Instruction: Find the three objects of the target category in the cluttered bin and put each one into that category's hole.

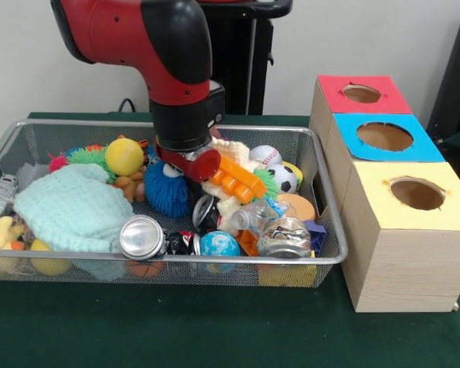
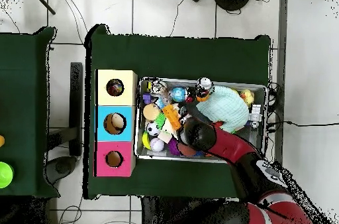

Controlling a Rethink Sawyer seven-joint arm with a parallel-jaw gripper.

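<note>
The jaws are being hidden among the clutter, so whether they are released or clenched cannot be told. The gripper [image 1: 190, 165] is being lowered into the middle of the wire bin [image 1: 322, 253], beside a blue fuzzy toy [image 1: 167, 190] and an orange plastic piece [image 1: 238, 178]. A baseball [image 1: 264, 156] and a soccer ball [image 1: 282, 179] are lying toward the right. Three boxes with holes, red [image 1: 383, 101], blue [image 1: 418, 149] and yellow [image 1: 383, 207], are standing right of the bin.

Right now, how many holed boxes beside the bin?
3, in a row along one side of the wire bin: red box at one end, blue box in the middle, yellow box at the other end. None hidden.
</note>
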